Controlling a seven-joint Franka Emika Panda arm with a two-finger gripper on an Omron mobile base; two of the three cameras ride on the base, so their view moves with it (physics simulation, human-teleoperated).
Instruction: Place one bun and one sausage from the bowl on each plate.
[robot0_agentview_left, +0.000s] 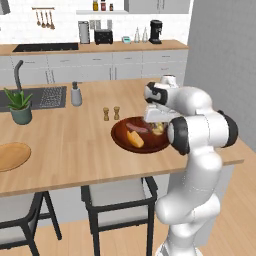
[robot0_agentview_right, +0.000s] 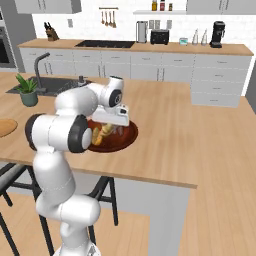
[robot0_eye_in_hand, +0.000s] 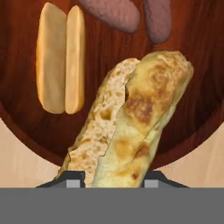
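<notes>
Now the gripper (robot0_eye_in_hand: 113, 177) is pinching a toasted bun (robot0_eye_in_hand: 131, 118) over the bowl (robot0_eye_in_hand: 201, 87), beside a paler bun (robot0_eye_in_hand: 61, 57) and two sausages (robot0_eye_in_hand: 116, 13).

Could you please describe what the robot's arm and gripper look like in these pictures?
The arm is glossy white, built of rounded, bulbous segments with dark grey to black rings at the joints. The hand is a white boxy block. The gripper ends in two small dark grey finger tips. No cables or markings are visible.
</notes>
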